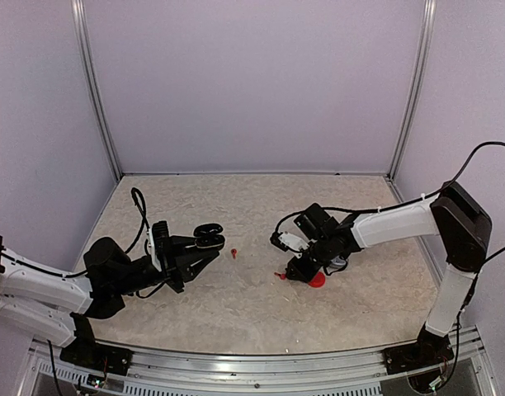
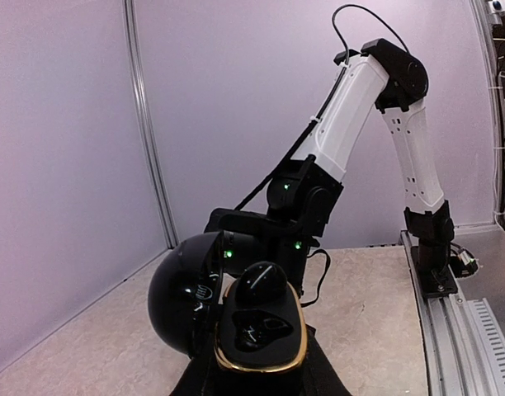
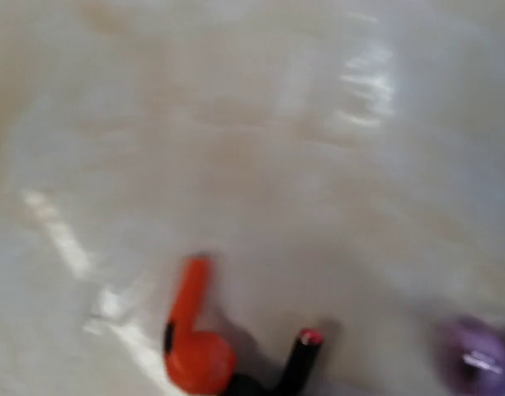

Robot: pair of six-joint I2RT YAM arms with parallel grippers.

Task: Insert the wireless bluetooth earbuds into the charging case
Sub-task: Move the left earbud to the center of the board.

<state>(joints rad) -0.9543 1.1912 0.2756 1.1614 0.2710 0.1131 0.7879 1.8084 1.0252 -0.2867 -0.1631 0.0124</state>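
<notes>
From above, a beige table (image 1: 236, 313) meets lilac walls (image 1: 252, 82). The left gripper (image 1: 199, 250) clamps an open black case (image 1: 208, 237), with a red earbud (image 1: 233, 252) lying just past it. Left wrist: that case (image 2: 261, 342), clamped, fills the foreground. Right wrist, blurred: a second red earbud (image 3: 196, 351) lies on the table. How wide the right gripper (image 1: 295, 271) stands I cannot tell.

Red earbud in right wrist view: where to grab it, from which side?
Probably by the rounded head of the red earbud, coming straight down. It lies flat on the table, open from above; the head is wider than the thin stem, giving a pinch more to hold.
</notes>
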